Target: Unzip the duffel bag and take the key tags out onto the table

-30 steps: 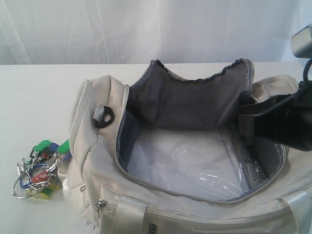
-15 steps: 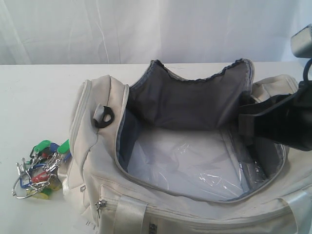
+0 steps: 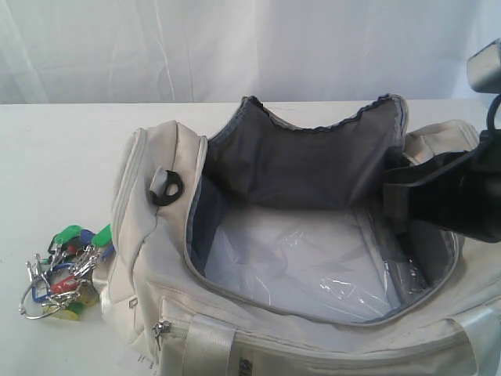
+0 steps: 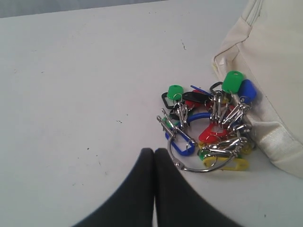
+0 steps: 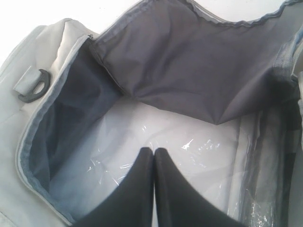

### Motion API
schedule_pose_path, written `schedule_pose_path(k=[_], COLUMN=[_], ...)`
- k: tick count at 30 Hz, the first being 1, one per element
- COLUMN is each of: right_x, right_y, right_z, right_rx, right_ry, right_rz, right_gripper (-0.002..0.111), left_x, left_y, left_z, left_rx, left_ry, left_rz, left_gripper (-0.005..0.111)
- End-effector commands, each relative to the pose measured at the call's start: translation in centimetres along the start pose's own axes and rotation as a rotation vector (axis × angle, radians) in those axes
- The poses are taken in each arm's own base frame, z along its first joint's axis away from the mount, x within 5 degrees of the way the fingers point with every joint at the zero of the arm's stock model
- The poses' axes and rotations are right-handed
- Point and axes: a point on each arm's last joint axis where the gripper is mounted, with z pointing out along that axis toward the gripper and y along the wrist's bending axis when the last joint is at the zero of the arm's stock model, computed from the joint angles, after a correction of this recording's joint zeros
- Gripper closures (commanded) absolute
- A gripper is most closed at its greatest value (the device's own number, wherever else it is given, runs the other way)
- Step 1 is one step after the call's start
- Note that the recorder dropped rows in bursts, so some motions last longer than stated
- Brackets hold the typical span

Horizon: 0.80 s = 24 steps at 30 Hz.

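Observation:
The cream duffel bag (image 3: 149, 258) stands unzipped on the white table (image 3: 55, 157), its grey lining (image 3: 305, 168) folded back and clear plastic (image 3: 313, 274) on its floor. The key tags (image 3: 66, 270) lie in a bunch on the table against the bag's left end. In the left wrist view the key tags (image 4: 208, 125) rest beside the duffel bag (image 4: 274, 61), and my left gripper (image 4: 154, 152) hangs shut and empty just short of their big metal ring. My right gripper (image 5: 154, 151) is shut and empty above the bag's plastic-covered floor (image 5: 199, 156); its dark body (image 3: 446, 200) shows at the bag's right end.
A black D-ring (image 3: 168, 188) sits on the bag's left top. White curtain (image 3: 235, 47) hangs behind the table. A side pocket zipper pull (image 3: 160, 329) is at the bag's front left.

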Motion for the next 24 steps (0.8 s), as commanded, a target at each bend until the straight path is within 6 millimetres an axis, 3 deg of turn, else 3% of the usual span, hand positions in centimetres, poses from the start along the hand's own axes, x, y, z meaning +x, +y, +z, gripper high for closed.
schedule_pose_path(k=[1, 24], right_x=[-0.01, -0.09], right_y=[0.02, 0.09], right_z=[-0.10, -0.55], right_rx=[-0.001, -0.006], right_ry=[-0.008, -0.026], right_rz=[-0.001, -0.003], right_gripper=[0.108, 0.108], left_x=[0.17, 0.09], left_y=[-0.03, -0.01], left_z=[0.03, 0.03], left_rx=[0.002, 0.000], left_ry=[0.005, -0.005], left_rz=[-0.035, -0.034], left_gripper=[0.107, 0.107])
